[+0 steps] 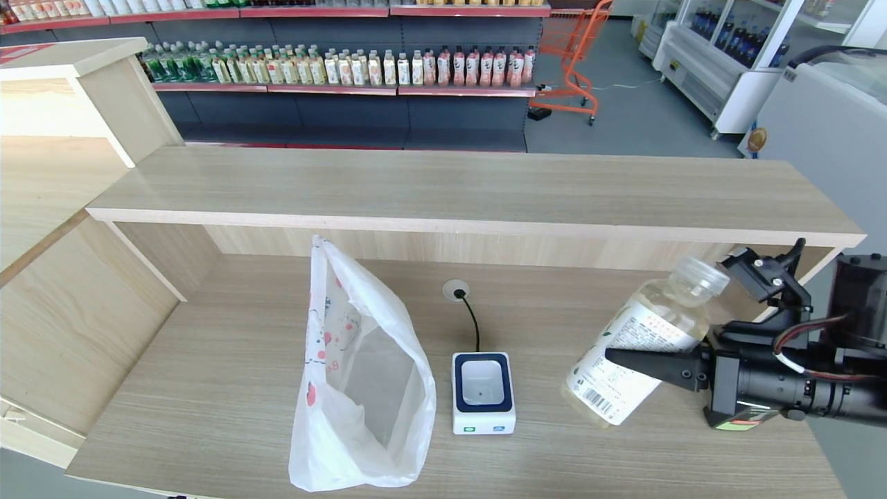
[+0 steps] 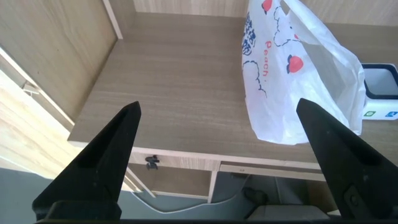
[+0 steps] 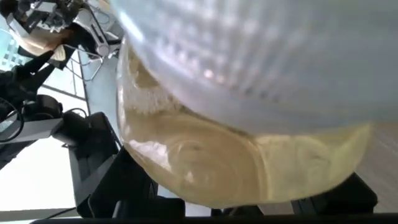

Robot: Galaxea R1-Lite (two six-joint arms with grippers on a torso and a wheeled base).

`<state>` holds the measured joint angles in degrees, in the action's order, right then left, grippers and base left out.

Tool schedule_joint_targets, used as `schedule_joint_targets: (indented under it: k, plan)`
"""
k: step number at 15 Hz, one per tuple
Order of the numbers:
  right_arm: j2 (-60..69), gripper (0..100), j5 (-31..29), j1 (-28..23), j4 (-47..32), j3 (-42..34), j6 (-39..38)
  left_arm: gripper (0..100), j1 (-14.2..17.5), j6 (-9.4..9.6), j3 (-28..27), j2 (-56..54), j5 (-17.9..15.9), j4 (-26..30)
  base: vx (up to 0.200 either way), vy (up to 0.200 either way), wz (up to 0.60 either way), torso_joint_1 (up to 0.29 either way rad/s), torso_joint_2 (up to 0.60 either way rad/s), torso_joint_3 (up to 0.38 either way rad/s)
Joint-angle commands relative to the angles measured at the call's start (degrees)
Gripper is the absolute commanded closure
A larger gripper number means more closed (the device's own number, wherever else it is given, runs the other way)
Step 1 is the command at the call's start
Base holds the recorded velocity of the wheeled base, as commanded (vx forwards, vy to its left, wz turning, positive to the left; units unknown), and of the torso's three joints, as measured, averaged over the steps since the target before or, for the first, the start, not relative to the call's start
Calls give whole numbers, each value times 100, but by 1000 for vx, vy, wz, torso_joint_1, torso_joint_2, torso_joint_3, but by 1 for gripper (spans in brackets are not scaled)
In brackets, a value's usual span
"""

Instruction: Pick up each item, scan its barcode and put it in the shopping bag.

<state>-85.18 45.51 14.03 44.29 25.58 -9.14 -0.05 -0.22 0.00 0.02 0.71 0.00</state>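
right gripper (image 1: 627, 348) clamps a tilted clear plastic bottle (image 1: 655, 322), 3 o'clock of the white square scanner (image 1: 484, 418); left gripper (image 2: 219, 107) gapes wide

Head camera overlooks the counter (image 1: 208, 388), sharing the shopping bag (image 1: 360, 388) (image 2: 292, 81) with the left wrist's (right's hugs the bottle (image 3: 249, 155)).

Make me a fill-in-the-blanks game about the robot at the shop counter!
1. The right gripper holds a tilted ___ with a barcode on its label.
2. The shopping bag stands to the ___ of the scanner.
3. The left gripper is ___, not shut.
Missing words: bottle; left; open.
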Motion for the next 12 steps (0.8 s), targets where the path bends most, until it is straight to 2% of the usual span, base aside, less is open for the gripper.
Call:
schedule_joint_targets:
  k: [1, 12]
  plan:
    - [502, 100, 11, 469, 10, -114, -176, 0, 5, -4, 0, -2, 8, 0, 0, 0, 0, 0, 0, 0]
    - [379, 100, 2, 1119, 36, -369, -158, 0, 5, -4, 0, -2, 0, 0, 0, 0, 0, 0, 0, 0]
